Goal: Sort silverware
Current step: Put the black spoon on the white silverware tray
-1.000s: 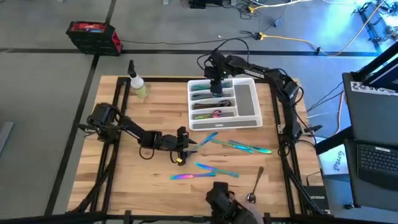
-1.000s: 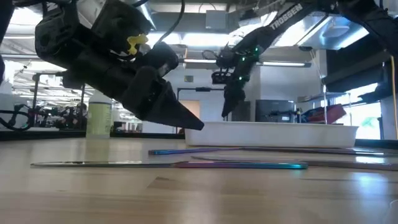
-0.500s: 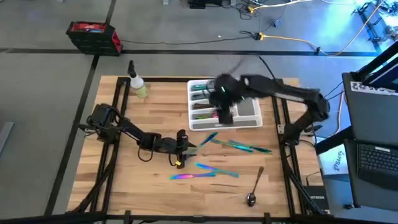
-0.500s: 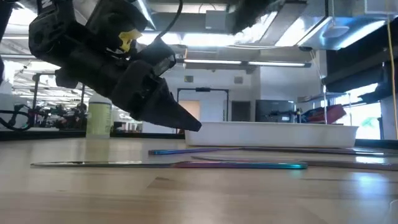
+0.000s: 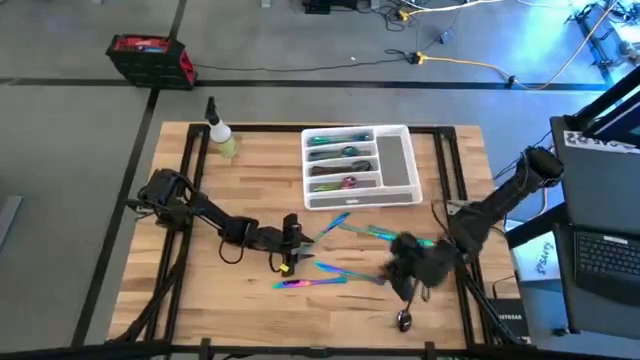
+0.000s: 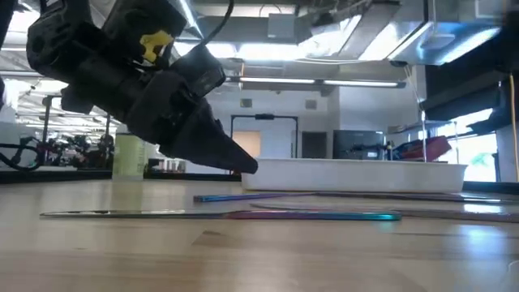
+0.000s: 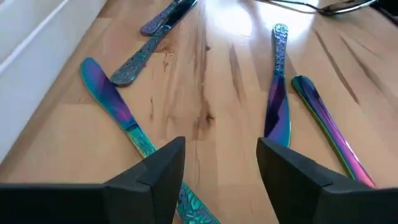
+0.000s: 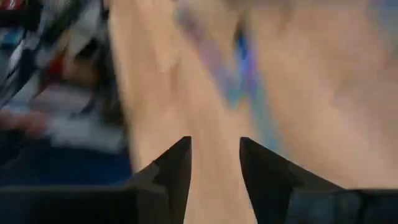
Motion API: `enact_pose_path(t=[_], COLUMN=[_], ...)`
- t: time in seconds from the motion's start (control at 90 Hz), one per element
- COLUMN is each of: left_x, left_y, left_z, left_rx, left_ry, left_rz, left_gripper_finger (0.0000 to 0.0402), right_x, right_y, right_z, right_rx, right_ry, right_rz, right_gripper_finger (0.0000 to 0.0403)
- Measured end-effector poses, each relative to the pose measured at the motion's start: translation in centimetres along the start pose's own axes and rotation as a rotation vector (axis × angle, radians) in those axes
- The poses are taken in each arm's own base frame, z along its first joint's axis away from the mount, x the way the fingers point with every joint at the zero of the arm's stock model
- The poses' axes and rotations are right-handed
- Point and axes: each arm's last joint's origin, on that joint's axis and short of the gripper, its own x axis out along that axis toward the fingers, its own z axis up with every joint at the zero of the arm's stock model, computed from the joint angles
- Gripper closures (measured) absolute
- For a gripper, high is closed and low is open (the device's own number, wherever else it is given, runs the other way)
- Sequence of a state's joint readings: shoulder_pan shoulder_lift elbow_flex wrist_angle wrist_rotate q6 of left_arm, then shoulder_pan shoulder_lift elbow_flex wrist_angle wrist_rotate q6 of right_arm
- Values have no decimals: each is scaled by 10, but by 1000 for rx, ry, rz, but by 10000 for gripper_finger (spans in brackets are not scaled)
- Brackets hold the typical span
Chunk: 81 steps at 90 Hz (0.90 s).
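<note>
Left tool [image 5: 300,246], fingers parted and empty, hovers low at the bench's [image 5: 200,290] lower centre beside loose iridescent knives [image 5: 310,283]. Right tool [image 5: 405,272] (blurred) sits lower right, fingers parted, above a dark spoon [image 5: 405,318]; sorted silverware [image 5: 340,153] fills the white tray [image 5: 398,165].

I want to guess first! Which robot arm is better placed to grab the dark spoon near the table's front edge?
Probably the right. Its open gripper hovers just above the dark spoon, while the left gripper, also open, sits farther away among the rainbow knives.

The brand name NETGEAR is legible on the black box in the high view.
</note>
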State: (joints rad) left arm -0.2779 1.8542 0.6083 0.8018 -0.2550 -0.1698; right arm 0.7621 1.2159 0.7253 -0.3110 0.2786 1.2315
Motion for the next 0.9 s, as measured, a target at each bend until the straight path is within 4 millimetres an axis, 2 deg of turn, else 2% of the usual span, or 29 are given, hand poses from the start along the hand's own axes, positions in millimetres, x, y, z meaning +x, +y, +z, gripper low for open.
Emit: enact_pose_path(t=[0.078, 0.144, 0.244, 0.311, 0.456, 0.589, 0.711, 0.9], left_x=[0, 0, 0, 0, 0, 0, 0, 0], left_y=[-1, -1, -1, -1, 0, 0, 0, 1], left_z=[0, -1, -1, -1, -1, -2, -2, -1], left_rx=[-5, 2, 24, 24, 20, 18, 15, 17], left_ry=[0, 8, 8, 6, 8, 8, 8, 4], left_rz=[-3, -3, -3, -2, 26, 45, 46, 66], left_gripper_finger=[215, 215, 215, 215, 215, 215, 215, 215], right_x=[-2, -4, -7, -4, 8, 28, 47, 66], right_y=[4, 4, 10, 6, -8, -17, -22, -21], right_z=[-17, -26, -27, -31, -39, -47, -54, -59], right_rx=[35, -28, -274, -488, -815, -1020, -1115, -1168], right_ry=[235, 373, 476, 541, 638, 692, 711, 726], right_rz=[43, 37, 140, 179, 136, 89, 57, 21], right_gripper_finger=[283, 283, 283, 283, 283, 283, 283, 283])
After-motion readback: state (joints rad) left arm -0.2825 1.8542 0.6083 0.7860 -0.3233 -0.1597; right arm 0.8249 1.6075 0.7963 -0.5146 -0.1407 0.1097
